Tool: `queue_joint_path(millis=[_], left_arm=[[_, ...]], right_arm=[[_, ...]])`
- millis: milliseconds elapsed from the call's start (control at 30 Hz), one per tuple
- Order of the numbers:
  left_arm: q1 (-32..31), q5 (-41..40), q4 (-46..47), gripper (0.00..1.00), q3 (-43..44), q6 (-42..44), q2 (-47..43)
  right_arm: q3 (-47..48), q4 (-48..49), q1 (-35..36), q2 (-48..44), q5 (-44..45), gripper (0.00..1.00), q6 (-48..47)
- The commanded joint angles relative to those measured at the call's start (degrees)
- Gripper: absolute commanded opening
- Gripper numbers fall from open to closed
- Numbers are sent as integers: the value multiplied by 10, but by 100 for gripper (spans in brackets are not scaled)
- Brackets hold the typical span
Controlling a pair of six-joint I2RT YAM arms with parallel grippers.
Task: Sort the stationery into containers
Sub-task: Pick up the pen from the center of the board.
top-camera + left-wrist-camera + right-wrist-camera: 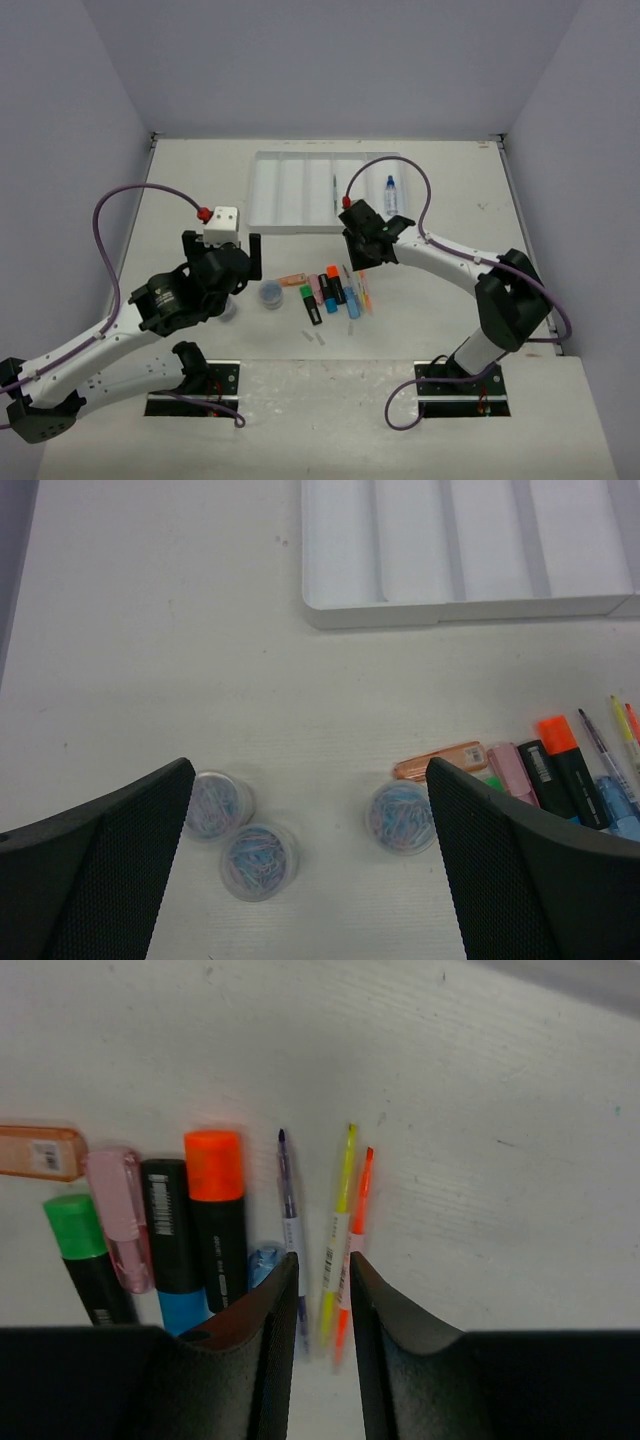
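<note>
The left end effector (308, 775) is spread; the right end effector (322, 1263) is narrowed above the thin pens (343, 1185), holding nothing

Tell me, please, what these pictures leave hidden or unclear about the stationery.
- Right wrist: the right gripper covers the lower end of the blue item beside the thin pens.
- Left wrist: the left gripper hides most of the green highlighter.
- Top external: the thin item in the white tray is too small to name.
</note>
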Motion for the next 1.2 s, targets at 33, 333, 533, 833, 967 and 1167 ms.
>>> queue_joint_path(millis=[33,333,533,833,967,1167], left_arm=[[4,7,31,100,-12,-8,2],[4,12,29,100,-11,-5,16],[4,13,28,100,-11,-4,19],[3,13,27,100,-11,-6,4],[4,18,26,100,-11,-7,-1],[4,20,27,100,-11,-5,-5]], right_arm=[[-31,13,2,3,28,26,24],[-48,22,2,41,17,22,23],[-51,23,2,44,14,21,21],[-81,27,2,37,6,18,26],[-92,34,2,31,-1,16,26],[-95,37,2,37,-15,15,26]])
